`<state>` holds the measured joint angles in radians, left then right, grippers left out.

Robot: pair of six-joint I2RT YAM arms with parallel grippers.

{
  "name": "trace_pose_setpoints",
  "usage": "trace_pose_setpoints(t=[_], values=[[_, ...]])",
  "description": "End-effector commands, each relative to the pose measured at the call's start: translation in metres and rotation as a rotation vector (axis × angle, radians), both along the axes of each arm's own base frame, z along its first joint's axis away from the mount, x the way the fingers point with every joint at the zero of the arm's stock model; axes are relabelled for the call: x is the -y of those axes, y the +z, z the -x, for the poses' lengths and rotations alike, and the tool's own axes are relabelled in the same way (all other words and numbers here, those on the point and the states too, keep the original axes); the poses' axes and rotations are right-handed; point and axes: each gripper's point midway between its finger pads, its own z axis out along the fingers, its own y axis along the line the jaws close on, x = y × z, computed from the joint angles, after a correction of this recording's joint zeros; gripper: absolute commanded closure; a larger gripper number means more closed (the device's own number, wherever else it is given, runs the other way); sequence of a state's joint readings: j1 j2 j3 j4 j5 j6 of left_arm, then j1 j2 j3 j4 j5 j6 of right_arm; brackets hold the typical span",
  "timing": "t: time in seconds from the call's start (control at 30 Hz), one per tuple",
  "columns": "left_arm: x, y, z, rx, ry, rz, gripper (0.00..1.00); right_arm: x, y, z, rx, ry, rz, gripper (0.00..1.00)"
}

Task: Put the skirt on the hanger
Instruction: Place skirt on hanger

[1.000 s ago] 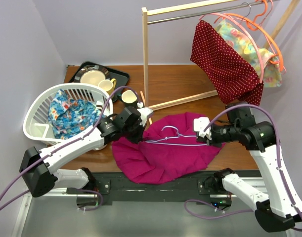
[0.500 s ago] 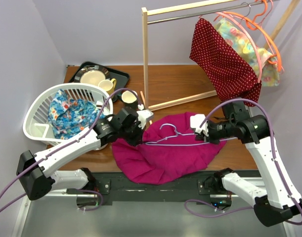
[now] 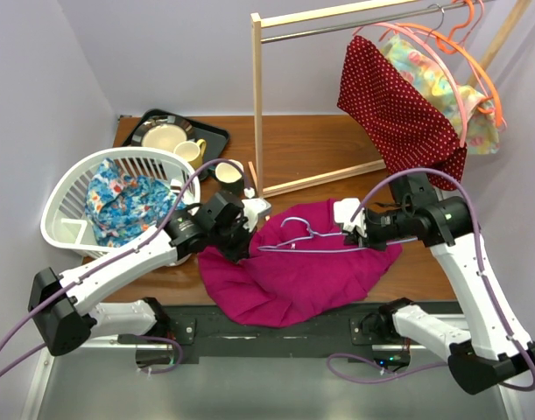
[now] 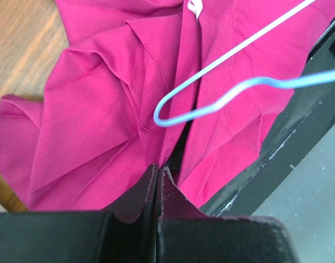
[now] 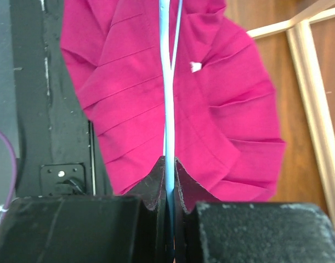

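Right claw point(image 5: 168, 161) clamps the hanger point(image 5: 166, 82) — left claw point(image 4: 158, 170) pinches the skirt point(image 4: 90, 109)

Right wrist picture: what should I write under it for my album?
Right gripper shut on a light blue wire hanger above the magenta skirt.

top: high, rear | wrists: close, downward | shared: skirt point(image 3: 289, 280)

Robotics lab bench staged as a home laundry corner: plain partition walls point(image 3: 39, 96), wooden garment rack point(image 3: 257, 105), laundry basket point(image 3: 59, 229), table-bolted robot arms point(image 3: 118, 264).
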<state>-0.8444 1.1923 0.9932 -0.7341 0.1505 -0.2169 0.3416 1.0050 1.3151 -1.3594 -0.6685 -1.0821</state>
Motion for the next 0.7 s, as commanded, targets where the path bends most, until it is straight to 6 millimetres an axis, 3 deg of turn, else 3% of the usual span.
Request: trace_pose_setpoints(t=[0.0,0.17,0.27,0.67], values=[[-0.002,0.018,-0.011,0.050,0.041,0.011,1.00,0.011,-0.009,0.047,-0.171,0.031,0.035,1.00],[-0.010,-0.007,-0.009,-0.001,0.061,-0.061,1.00,0.012,0.008,0.048,-0.114,0.009,0.012,1.00],[-0.009,-0.011,-0.008,-0.011,0.060,-0.062,1.00,0.011,0.016,0.049,-0.091,0.005,-0.006,1.00],[0.002,0.013,-0.008,0.006,0.038,0.012,1.00,0.007,-0.010,0.053,-0.181,0.050,0.005,1.00]])
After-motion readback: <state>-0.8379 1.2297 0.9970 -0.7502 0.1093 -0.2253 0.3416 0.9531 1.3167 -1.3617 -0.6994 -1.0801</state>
